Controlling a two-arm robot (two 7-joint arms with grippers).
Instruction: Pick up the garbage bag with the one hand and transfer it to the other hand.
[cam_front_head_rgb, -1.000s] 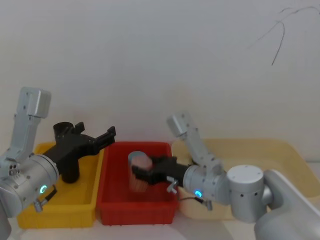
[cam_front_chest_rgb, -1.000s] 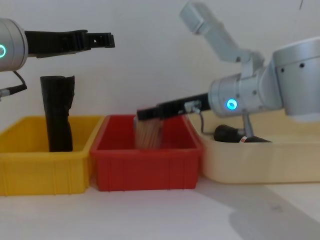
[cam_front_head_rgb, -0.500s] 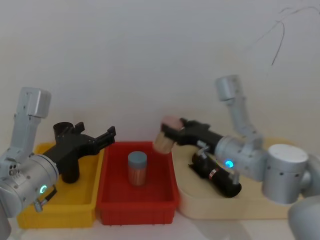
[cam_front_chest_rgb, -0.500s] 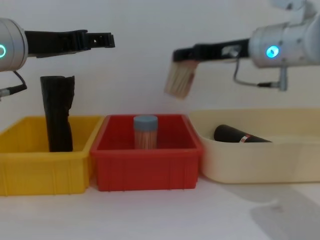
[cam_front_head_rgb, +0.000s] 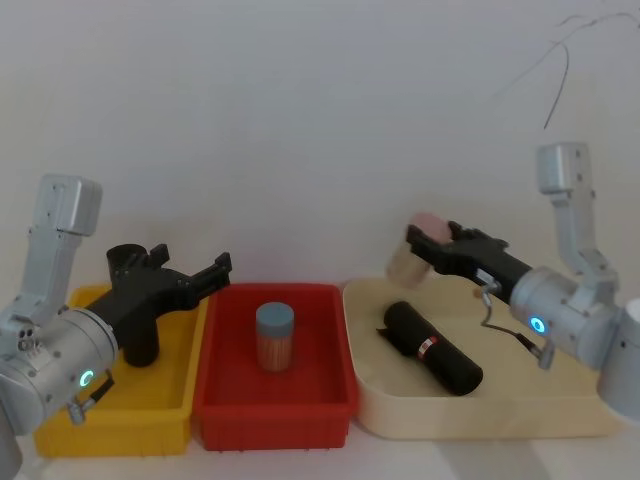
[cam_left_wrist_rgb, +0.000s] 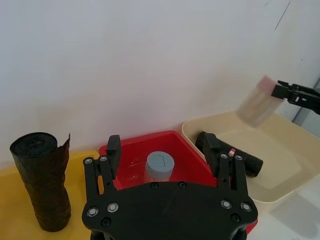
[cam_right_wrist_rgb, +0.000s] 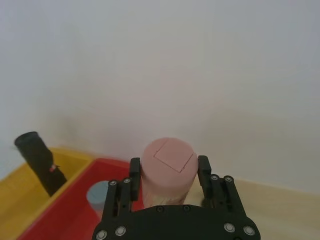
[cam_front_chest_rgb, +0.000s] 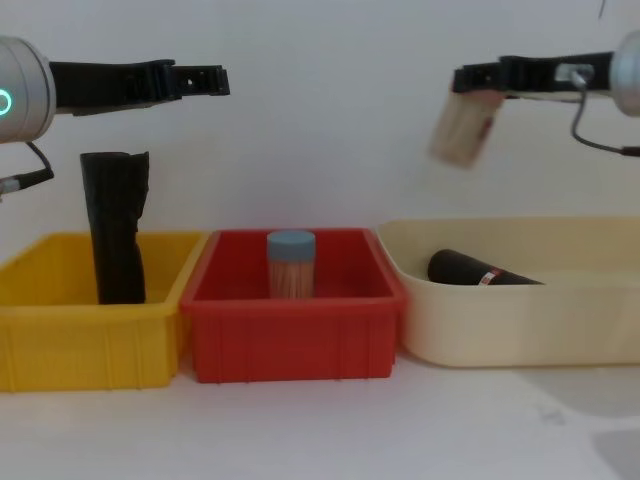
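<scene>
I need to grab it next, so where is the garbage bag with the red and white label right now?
The garbage bag lies on its side in the cream tray, on the robot's right beside the red bin, below the right gripper holding a pink-lidded jar.

This looks like a robot test lab: a bare white wall (cam_front_head_rgb: 300, 100) with a thin crack, and a plain pale tabletop (cam_front_chest_rgb: 320, 430) carrying three plastic sorting bins in a row, a yellow bin (cam_front_chest_rgb: 80, 345), a red bin (cam_front_chest_rgb: 295, 340) and a cream tray (cam_front_chest_rgb: 520, 330).
</scene>
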